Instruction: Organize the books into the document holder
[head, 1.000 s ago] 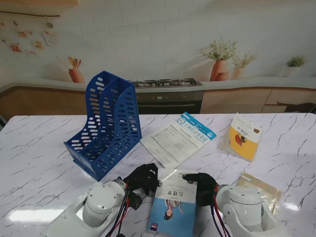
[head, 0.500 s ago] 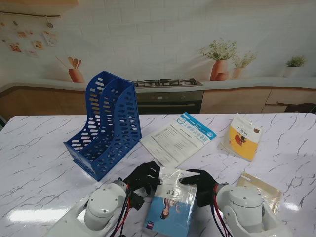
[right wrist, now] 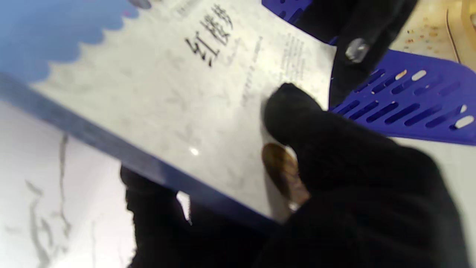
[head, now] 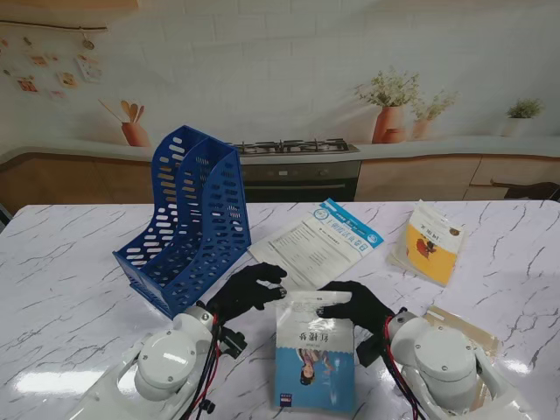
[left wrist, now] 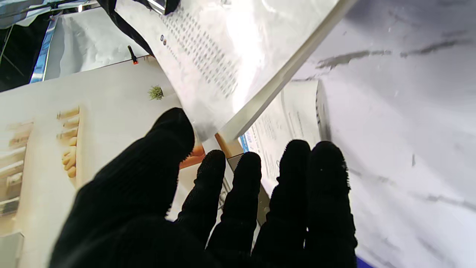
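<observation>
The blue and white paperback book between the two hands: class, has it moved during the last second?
Yes. The blue and white paperback book has tipped upright, its top edge now farther from me, closer to the white printed sheet lying fixed on the table.

One blue document holder [head: 184,223] with two slots stands on one white marble desk [head: 70,289]. Four flat reading items are in view: one blue-and-white book [head: 315,359] nearest to me, one white booklet with a blue corner [head: 315,245] lying flat, one yellow-and-white book [head: 429,242] farther right, and one tan packet [head: 464,332] partly hidden by the right arm. Two black-gloved robot hands appear: one left hand [head: 248,290] and one right hand [head: 357,304].
</observation>
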Tool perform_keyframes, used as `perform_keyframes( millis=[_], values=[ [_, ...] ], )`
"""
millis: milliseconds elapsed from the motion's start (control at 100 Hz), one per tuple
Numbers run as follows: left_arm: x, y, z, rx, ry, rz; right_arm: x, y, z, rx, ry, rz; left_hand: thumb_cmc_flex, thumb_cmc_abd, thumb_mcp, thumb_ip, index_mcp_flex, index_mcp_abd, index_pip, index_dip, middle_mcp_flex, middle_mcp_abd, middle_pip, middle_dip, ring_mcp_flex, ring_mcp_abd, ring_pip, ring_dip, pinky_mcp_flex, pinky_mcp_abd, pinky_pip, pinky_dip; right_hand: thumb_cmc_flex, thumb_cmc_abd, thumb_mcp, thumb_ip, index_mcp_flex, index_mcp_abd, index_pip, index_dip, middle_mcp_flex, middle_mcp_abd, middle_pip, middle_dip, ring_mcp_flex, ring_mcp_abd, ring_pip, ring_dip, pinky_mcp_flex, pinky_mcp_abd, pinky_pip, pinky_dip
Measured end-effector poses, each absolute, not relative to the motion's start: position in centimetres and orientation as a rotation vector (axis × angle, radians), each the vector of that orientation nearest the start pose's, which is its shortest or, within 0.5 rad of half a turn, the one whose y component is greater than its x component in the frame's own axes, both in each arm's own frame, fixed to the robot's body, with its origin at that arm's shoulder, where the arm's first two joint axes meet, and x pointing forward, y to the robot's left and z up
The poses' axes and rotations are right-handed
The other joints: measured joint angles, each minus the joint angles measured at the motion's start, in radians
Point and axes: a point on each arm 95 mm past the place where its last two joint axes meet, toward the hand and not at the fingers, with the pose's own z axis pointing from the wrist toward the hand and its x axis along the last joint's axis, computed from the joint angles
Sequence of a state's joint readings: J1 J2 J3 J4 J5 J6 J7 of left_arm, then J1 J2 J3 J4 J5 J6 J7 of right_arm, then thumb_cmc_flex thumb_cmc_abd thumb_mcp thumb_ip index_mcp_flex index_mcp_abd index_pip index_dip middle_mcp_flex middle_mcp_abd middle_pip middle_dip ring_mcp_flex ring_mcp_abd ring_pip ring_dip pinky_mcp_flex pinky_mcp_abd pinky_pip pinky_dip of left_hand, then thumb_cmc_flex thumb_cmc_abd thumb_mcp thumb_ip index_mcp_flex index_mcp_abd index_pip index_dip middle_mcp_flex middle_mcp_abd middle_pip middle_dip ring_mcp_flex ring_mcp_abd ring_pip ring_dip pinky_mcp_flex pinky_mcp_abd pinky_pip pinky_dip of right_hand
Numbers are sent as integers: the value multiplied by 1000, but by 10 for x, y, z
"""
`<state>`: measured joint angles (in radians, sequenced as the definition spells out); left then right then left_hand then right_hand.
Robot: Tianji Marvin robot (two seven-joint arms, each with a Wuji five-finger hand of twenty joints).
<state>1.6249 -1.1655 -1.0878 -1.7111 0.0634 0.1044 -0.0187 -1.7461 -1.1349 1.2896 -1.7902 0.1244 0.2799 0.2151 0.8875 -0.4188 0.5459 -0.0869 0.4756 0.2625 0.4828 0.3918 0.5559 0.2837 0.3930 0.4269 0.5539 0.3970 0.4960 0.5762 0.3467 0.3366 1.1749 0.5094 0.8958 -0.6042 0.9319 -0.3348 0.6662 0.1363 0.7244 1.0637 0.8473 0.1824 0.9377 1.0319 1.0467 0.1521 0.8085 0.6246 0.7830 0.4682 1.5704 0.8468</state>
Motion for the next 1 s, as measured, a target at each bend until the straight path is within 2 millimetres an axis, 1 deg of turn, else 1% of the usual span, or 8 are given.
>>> perform_keyframes(
  millis=[120, 280, 410, 590, 710, 860, 940, 1000],
  values=[
    [361, -77, -318, -2201, 1090, -2028, 349, 23, -333, -2311, -871, -1662, 11, 11, -37, 0, -1, 0, -46, -19, -50, 1, -45, -24, -86, 31, -83, -52, -106, 46, -91, 2, 0, 7, -5, 0, 1, 0, 0, 9, 0, -3, 4, 10, 0, 0, 1, 13, 0, 0, 0, 12],
    [363, -73, -305, -2113, 1178, -2023, 354, 23, -323, -2261, -926, -1696, -15, 13, -99, 1, -15, -4, -98, -23, -106, -1, -106, -49, -187, 52, -178, -107, -239, 61, -196, 0, 0, 8, -11, 0, 9, 0, 0, 16, 0, -6, 8, 21, 0, -5, 1, 23, -1, 0, 0, 25],
    [367, -73, -298, -2051, 1320, -2009, 359, 26, -314, -2206, -990, -1748, -40, 22, -147, 2, -29, -37, -127, -24, -156, -16, -155, -70, -260, 51, -244, -146, -315, 71, -294, -50, 0, 8, -12, 0, 10, -1, 0, 24, 0, -6, 10, 24, 0, -5, 2, 35, -1, 0, 0, 28],
    [378, -77, -285, -1911, 1407, -2044, 366, 30, -302, -2133, -1066, -1808, -51, 22, -171, 2, -34, -41, -161, -34, -209, -21, -200, -86, -321, 28, -313, -178, -375, 68, -405, -117, 0, 8, -18, 0, 11, -1, 0, 32, 0, -7, 12, 33, 0, -5, 2, 38, -1, 0, 0, 42],
    [384, -81, -277, -1834, 1464, -2059, 371, 33, -293, -2097, -1097, -1837, -76, 23, -173, 2, -39, -43, -169, -34, -209, -22, -201, -87, -322, 25, -320, -180, -401, 42, -470, -147, 0, 9, -21, 0, 12, -1, 0, 37, 0, -8, 12, 36, 0, -5, 2, 39, -5, 0, 0, 46],
    [390, -88, -272, -1764, 1559, -2065, 373, 36, -285, -2042, -1128, -1863, -93, 23, -171, 2, -38, -43, -138, -8, -203, -22, -198, -74, -315, 9, -312, -166, -399, -16, -509, -163, 1, 9, -27, 0, 21, -1, 0, 39, 0, -15, 13, 41, 0, -5, 13, 39, -15, 0, 0, 53],
    [393, -89, -272, -1751, 1582, -2062, 374, 37, -281, -2015, -1146, -1873, -103, 17, -148, 2, -20, -43, -78, 43, -152, -22, -138, -18, -238, -15, -259, -115, -372, -29, -492, -163, 1, 9, -28, 0, 21, -1, 0, 39, 0, -16, 13, 48, 0, -5, 13, 44, -19, 0, 0, 55],
    [393, -89, -273, -1746, 1587, -2063, 375, 38, -280, -2002, -1162, -1879, -114, 2, -114, 7, -9, -43, -1, 107, -85, -23, -86, 30, -148, -43, -190, -57, -318, -39, -411, -122, 1, 9, -34, 0, 22, -1, 0, 39, 0, -20, 13, 49, 0, -6, 17, 47, -25, 0, 0, 65]
  ],
)
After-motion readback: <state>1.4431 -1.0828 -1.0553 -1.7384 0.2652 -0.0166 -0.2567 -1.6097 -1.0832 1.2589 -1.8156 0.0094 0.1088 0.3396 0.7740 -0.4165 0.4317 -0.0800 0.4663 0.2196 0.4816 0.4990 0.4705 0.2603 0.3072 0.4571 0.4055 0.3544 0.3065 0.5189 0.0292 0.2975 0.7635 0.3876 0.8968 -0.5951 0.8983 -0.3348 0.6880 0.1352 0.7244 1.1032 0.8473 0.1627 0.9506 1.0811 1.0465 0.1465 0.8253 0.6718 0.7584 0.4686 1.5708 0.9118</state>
